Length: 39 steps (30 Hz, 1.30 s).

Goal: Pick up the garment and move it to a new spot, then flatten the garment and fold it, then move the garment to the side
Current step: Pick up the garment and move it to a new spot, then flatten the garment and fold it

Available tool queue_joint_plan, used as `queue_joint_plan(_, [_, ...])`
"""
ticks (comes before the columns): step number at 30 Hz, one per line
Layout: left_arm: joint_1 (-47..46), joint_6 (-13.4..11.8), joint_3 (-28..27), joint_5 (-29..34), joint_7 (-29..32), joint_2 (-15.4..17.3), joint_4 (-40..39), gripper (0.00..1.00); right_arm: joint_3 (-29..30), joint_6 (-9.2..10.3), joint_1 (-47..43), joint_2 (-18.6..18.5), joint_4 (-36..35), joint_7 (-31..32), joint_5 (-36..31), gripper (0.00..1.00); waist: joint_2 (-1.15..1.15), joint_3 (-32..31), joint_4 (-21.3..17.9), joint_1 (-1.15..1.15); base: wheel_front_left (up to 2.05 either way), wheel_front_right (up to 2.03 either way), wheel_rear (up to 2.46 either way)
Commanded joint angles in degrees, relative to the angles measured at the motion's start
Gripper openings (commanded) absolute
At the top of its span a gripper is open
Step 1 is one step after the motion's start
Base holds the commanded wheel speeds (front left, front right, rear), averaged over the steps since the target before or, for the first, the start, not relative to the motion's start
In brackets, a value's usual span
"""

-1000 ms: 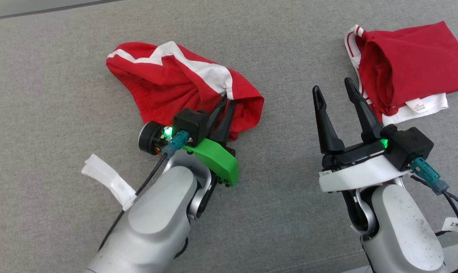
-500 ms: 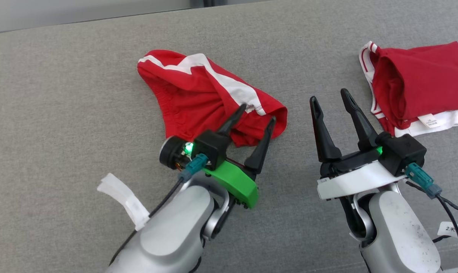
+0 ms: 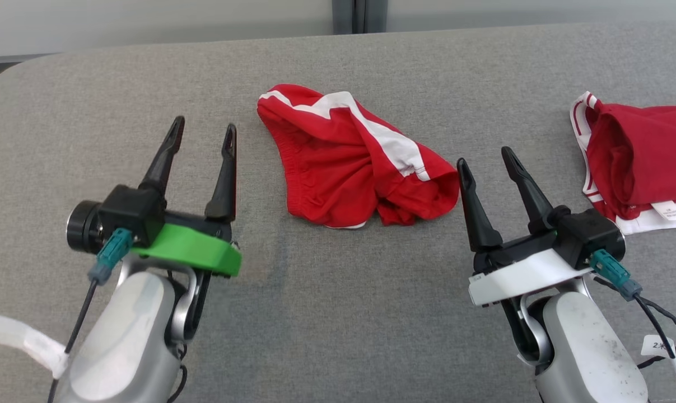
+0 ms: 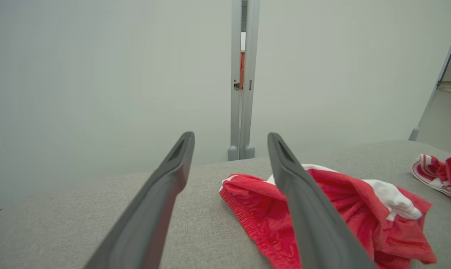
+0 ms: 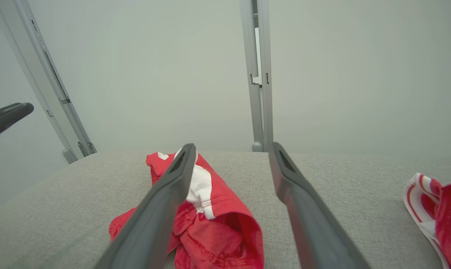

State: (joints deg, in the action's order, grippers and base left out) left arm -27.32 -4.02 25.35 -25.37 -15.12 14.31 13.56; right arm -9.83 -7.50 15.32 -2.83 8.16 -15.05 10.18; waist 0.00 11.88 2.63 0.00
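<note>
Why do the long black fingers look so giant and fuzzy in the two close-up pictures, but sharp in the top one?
Left wrist view: the long dark fingers sit right at the wide lens, so they look huge and soft-edged; the crumpled red and white garment is sharper. Right wrist view: same softness on that arm's fingers. Head view: even light, faint shadows, left gripper and right gripper crisp.

Grey cushion point(image 3: 326, 313) bare on near side & btwn the arms: wide lane to crumpled red shorts point(image 3: 343, 168) from front and left. Right gripper point(image 3: 484, 156) just beside shorts' right end, tight there. Folded red pile point(image 3: 640, 157) blocks far right. Wall w/ metal post point(image 3: 359, 14) behind back edge.
</note>
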Motion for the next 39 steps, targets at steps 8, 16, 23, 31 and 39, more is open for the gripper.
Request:
queue_joint_plan(8, [12.45, 3.65, -9.25, 3.44, -0.01, -2.86, -2.93, 1.00, -0.22, 0.02, -2.90, -0.14, 0.77, -0.16, 0.35, 1.00, 0.00, -1.30, 0.82, 0.00, 0.00, 0.00, 0.00])
queue_joint_plan(16, [15.14, 7.11, -14.95, 8.10, -0.01, -7.36, -2.64, 1.00, -0.47, 0.02, -3.89, -0.12, 1.86, -0.17, 2.10, 1.00, 0.00, -1.06, 1.24, 0.00, 0.00, 0.00, 0.00])
queue_joint_plan(23, [13.66, 9.18, -16.71, 10.64, -0.01, -9.46, -1.69, 1.00, -4.44, 0.02, -1.68, -0.21, 8.32, -0.14, 7.92, 1.00, 0.00, 0.42, 2.49, 0.00, 0.00, 0.00, 0.00])
queue_joint_plan(31, [12.94, 10.52, -16.74, 11.56, -0.01, -10.83, 0.53, 1.00, -5.18, 0.01, 4.66, -0.87, 15.83, -0.15, 14.32, 1.00, 0.00, 2.09, 5.26, 0.00, 0.00, 0.00, 0.00])
queue_joint_plan(39, [12.97, 10.98, -17.55, 10.20, -0.01, -11.29, 1.65, 1.00, -6.93, 0.01, 8.79, -2.07, 17.09, -0.15, 14.69, 1.00, 0.00, 2.36, 7.02, 0.00, 0.00, 0.00, 0.00])
